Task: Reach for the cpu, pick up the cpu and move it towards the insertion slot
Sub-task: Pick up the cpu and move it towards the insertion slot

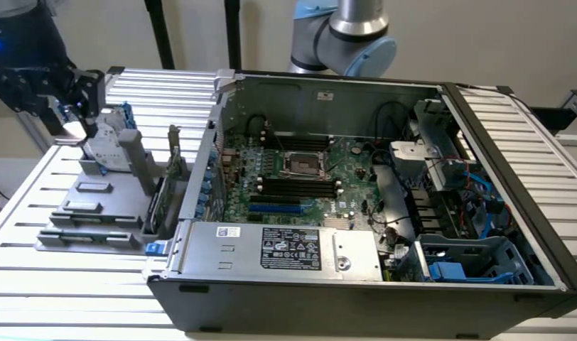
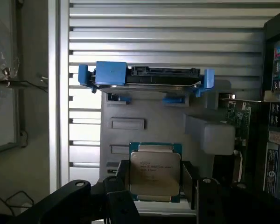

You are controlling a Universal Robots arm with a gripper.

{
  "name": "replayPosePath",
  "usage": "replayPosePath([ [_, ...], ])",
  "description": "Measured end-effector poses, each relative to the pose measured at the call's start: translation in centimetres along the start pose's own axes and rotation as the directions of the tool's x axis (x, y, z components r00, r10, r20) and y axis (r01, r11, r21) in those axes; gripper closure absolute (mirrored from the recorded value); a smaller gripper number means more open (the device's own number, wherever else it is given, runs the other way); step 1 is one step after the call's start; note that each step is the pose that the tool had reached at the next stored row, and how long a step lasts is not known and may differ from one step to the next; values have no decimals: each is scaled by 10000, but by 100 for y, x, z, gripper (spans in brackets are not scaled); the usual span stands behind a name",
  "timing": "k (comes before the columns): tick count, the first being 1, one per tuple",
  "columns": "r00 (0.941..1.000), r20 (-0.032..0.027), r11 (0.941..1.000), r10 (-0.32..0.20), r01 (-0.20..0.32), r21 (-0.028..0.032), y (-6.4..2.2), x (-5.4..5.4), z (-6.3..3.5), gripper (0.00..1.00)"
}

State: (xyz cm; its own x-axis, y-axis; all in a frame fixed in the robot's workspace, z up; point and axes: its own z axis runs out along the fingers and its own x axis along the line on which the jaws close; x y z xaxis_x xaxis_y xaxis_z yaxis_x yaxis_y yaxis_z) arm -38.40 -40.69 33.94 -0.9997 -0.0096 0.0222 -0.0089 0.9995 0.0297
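Pincer (image 2: 156,173) clamped on the small square silver-grey cpu (image 2: 155,182), above the grey plastic fixture tray (image 2: 168,116). Pick-up looks done. The silver-framed square insertion slot (image 1: 305,165) is well apart; carry remains.

From my station, the arm (image 1: 348,35) stands at the back and its wrist is carried out to the exterior view's left. The gripper (image 1: 72,115) points down. Its fingers (image 2: 117,189) are closed on the cpu (image 2: 155,173), which sits pinched between them.
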Motion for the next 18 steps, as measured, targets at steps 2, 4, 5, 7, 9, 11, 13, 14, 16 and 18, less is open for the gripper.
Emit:
replayPosePath([
  [2, 10000, -11, 10000, 1, -1, -7, 2, -86, -90, 46],
  [4, 10000, -27, 10000, 0, -1, -14, 4, -178, -187, 46],
  [5, 10000, -30, 10000, 0, 0, -19, 5, -222, -230, 46],
  [7, 10000, -47, 10000, 1, -1, -25, 6, -311, -308, 46],
  [9, 10000, -62, 10000, 1, -1, -31, 8, -401, -380, 46],
  [11, 10000, -73, 10000, 0, -1, -34, 8, -490, -436, 46],
  [13, 10000, -82, 10000, 2, -2, -38, 9, -582, -485, 46],
  [14, 10000, -83, 10000, 2, -2, -41, 9, -626, -505, 46],
  [16, 10000, -88, 10000, 1, -2, -46, 9, -714, -542, 46],
  [18, 10000, -94, 10000, 1, -1, -48, 9, -804, -576, 46],
])
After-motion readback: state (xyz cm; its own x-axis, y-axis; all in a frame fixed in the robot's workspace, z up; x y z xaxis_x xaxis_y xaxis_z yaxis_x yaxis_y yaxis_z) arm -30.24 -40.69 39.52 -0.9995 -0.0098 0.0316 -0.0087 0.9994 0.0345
